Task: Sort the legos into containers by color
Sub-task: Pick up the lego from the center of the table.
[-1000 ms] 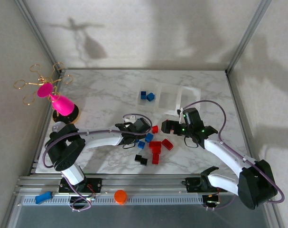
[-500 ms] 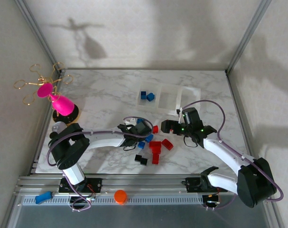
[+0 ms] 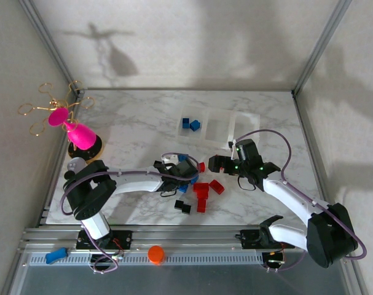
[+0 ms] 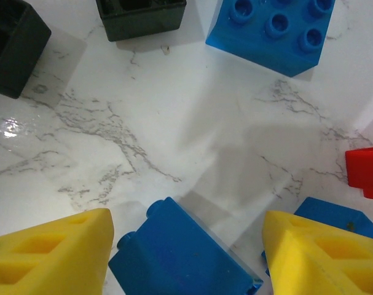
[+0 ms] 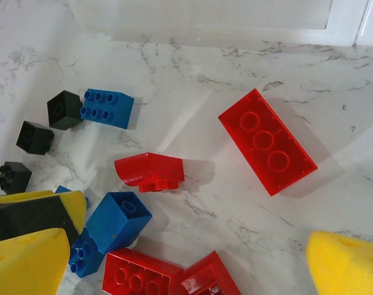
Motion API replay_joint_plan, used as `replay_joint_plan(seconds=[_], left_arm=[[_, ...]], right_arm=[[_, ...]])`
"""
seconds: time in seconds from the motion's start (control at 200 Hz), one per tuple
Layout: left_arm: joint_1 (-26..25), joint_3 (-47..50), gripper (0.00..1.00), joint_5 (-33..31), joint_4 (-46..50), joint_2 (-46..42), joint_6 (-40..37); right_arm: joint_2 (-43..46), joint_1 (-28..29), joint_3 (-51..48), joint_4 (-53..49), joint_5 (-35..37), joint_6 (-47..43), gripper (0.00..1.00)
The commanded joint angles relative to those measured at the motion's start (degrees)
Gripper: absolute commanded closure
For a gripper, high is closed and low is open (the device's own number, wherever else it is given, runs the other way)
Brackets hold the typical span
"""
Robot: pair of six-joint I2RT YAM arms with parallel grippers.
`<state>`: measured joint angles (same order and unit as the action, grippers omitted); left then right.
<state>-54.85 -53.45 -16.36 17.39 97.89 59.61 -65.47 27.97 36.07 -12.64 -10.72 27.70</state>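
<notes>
In the left wrist view my left gripper (image 4: 186, 246) stands open low over the marble, its yellow fingers (image 4: 51, 258) either side of a blue lego (image 4: 180, 261) lying slantwise; whether they touch it is unclear. Another blue lego (image 4: 272, 31) and black legos (image 4: 140, 15) lie beyond. Seen from above, the left gripper (image 3: 185, 172) is at the pile's left edge and the right gripper (image 3: 215, 163) at its upper right. The right gripper (image 5: 186, 264) is open over red legos (image 5: 267, 150) and a blue one (image 5: 118, 221). The three joined bins (image 3: 218, 127) hold blue legos (image 3: 190, 124) in the left one.
A pink cup (image 3: 82, 136) on a black stand with gold wire rings sits at the far left. An orange ball (image 3: 155, 253) and a blue clip (image 3: 55, 255) rest on the front rail. The bins' white wall (image 5: 217, 18) runs just past the pile.
My left gripper has moved slightly lower and nearer, down among the blue legos at the pile's left edge. The right gripper has barely moved.
</notes>
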Motion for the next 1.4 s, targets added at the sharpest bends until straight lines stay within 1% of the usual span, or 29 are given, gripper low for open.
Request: replay_joint_plan(seconds=[0.0,0.08,0.285,0.37,0.641,0.746,0.851,0.956,1.116,1.302,1.397], left_arm=[[-0.3,0.3,0.34,0.2,1.3,0.7,0.7],[-0.4,0.4,0.34,0.0,1.1,0.6,0.7],[-0.3,-0.2,0.38,-0.7,1.6,0.5,0.6],[-0.4,-0.2,0.44,-1.2,1.8,0.1,0.6],[-0.3,-0.9,0.44,-2.6,2.7,-1.5,0.3],[-0.3,-1.9,0.44,-3.6,3.9,-2.4,-0.1],[0.1,-3.6,0.44,-4.8,4.5,-3.8,-1.4],[1.4,-7.2,0.44,-6.9,6.2,-4.5,-4.2],[6.1,-16.5,0.44,-9.2,7.4,-2.6,-10.8],[9.9,-28.7,0.44,-10.7,5.5,5.6,-17.6],[11.9,-34.5,0.45,-9.3,3.7,11.1,-19.9]], right_arm=[[-0.4,0.3,0.3,0.9,-0.4,-0.2,0.01],[-0.4,0.3,0.4,0.7,-0.3,-0.2,0.01],[-0.6,0.3,0.7,0.6,-0.3,-0.3,0.01],[-0.6,0.3,0.9,0.7,-0.4,-0.3,0.01],[-0.8,0.3,1.7,0.8,-0.6,-0.1,0.01],[-0.5,0.2,2.2,1.4,-2.4,0.5,0.01],[-0.5,0.2,3.2,2.0,-1.9,1.4,0.01],[-1.4,-0.1,5.5,1.8,0.0,1.9,0.01],[-2.3,-2.1,8.0,3.3,1.2,2.9,0.01],[-4.2,-6.3,8.8,6.0,-0.1,3.8,0.01],[-4.9,-7.6,8.9,6.7,-0.4,3.7,0.01]])
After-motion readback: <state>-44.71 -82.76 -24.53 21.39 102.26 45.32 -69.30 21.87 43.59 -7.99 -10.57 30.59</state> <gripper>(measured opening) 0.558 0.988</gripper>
